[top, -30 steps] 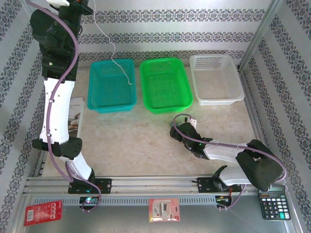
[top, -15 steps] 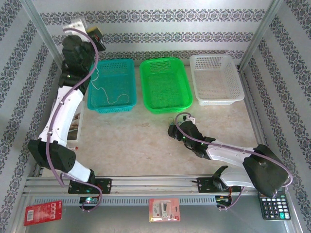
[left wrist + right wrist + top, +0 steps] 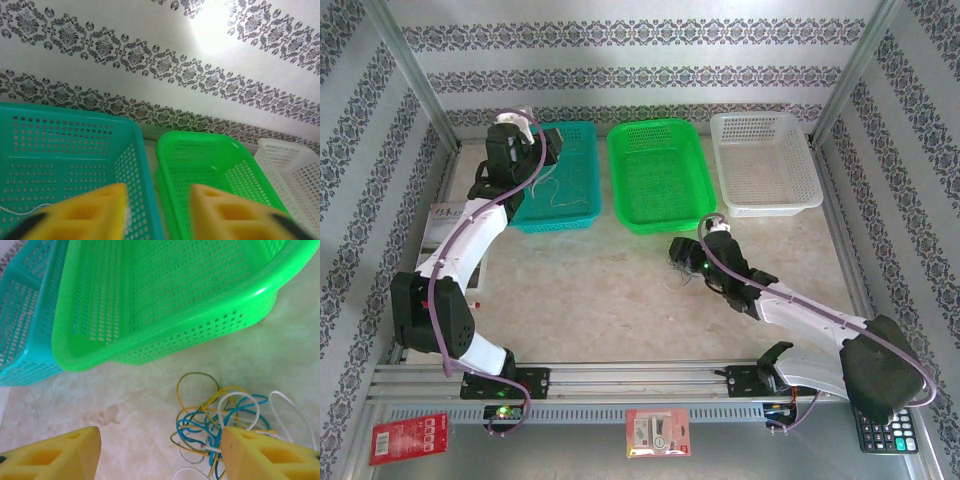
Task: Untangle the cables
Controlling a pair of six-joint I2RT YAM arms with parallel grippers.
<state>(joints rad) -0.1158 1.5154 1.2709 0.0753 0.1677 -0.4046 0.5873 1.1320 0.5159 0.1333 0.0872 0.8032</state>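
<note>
The cables form a loose tangle of thin yellow, blue and white loops just in front of the green basket; one white cord lies in the teal basket left of it. The right gripper and left gripper stand open, empty. The red pack has unreadable print.

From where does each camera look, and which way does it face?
Top external: high behind the robot, looking down on the table; left arm and right arm show.
Left wrist: facing the wall over the teal basket and green basket; open left gripper shows.
Right wrist: low, facing the green basket and the cables; open right gripper shows.
Shared: both wrist views hold the teal and green baskets.
</note>
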